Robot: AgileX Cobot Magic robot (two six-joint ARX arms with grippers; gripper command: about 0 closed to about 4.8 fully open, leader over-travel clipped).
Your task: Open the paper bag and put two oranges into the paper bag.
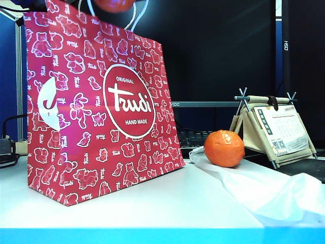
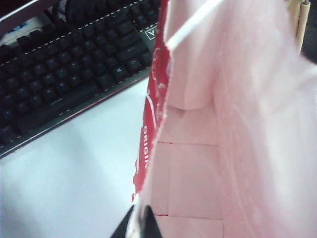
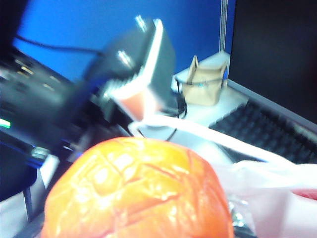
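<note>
Two grippers | left gripper (image 2: 141, 225): closed, pinching rim of upright paper bag (image 1: 101, 112) | right gripper: wide, carrying orange (image 3: 138, 191) above bag mouth | second orange (image 1: 224, 148): on table (image 1: 152, 203)

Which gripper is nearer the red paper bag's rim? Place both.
Left. The left gripper is shut on the glossy red paper bag's rim; the right gripper holds a round orange fruit above the bag's top.

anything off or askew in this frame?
Nothing spilled or damaged. The paper bag stands upright, its rim pinched by the shut left pincer. One orange rests on a crumpled white plastic bag; the right pincer holds the other orange above the bag.
</note>
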